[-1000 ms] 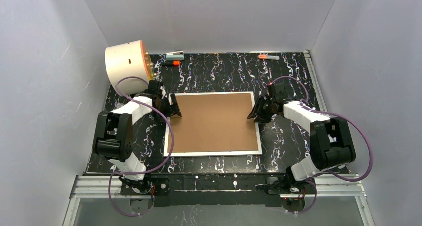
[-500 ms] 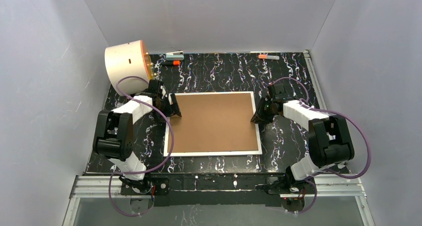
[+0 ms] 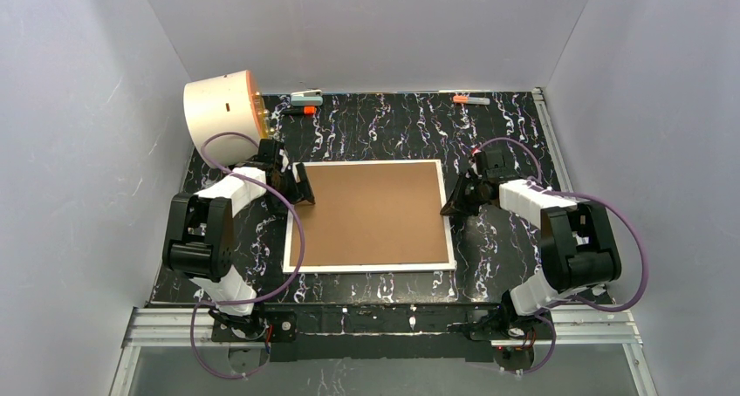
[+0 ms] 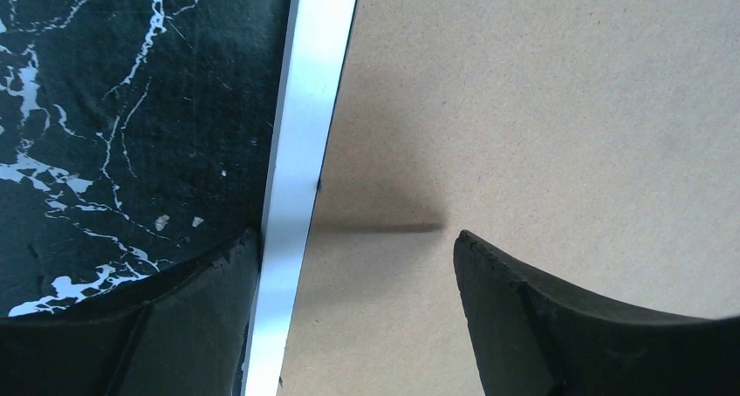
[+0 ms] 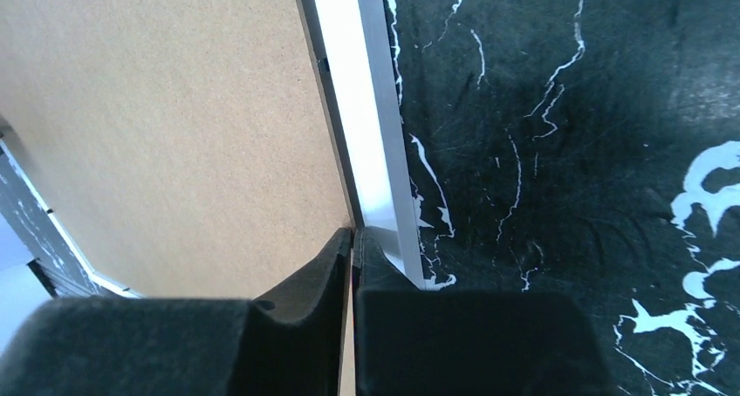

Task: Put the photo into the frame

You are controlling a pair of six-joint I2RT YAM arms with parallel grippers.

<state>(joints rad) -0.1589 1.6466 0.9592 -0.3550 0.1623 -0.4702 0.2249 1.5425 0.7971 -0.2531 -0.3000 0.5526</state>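
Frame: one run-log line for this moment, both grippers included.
frame: flat, brown back up | left gripper: open, straddling left rim | right gripper: shut at right rim, grip unclear | photo: not visible

The frame lies flat in the middle of the table, back up: a brown board inside a thin white edge.

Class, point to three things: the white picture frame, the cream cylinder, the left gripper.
frame (image 3: 371, 213), top external view, on its brown board back.
cream cylinder (image 3: 218, 112), top external view, on its curved side wall.
left gripper (image 4: 349, 239), left wrist view, midway between its open fingers.
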